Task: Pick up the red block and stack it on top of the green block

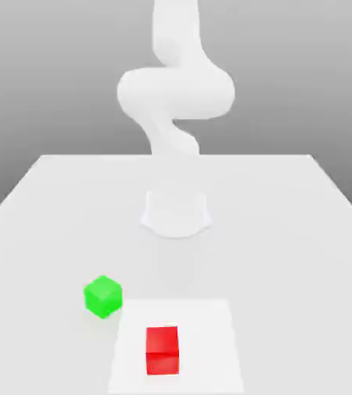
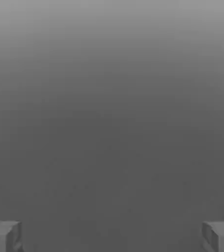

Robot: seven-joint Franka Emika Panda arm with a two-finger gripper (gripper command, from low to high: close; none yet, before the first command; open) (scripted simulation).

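A: We see the white arm (image 1: pixel 175 85) rising over the pale desk (image 1: pixel 48 200).

B: We find the red block (image 1: pixel 162 349), matte, near the green block (image 1: pixel 103 296), apart. In the hand view our tool (image 2: pixel 112 236) stands wide open, gripping nothing.

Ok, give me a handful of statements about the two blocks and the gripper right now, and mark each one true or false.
1. The red block sits on top of the green block. False: both rest on the table, apart.
2. The green block lies toward the exterior view's left of the red one. True.
3. The gripper is shut on the red block. False: its fingers stand wide apart, holding nothing.
4. The red block lies on a paler square patch of the table. True.
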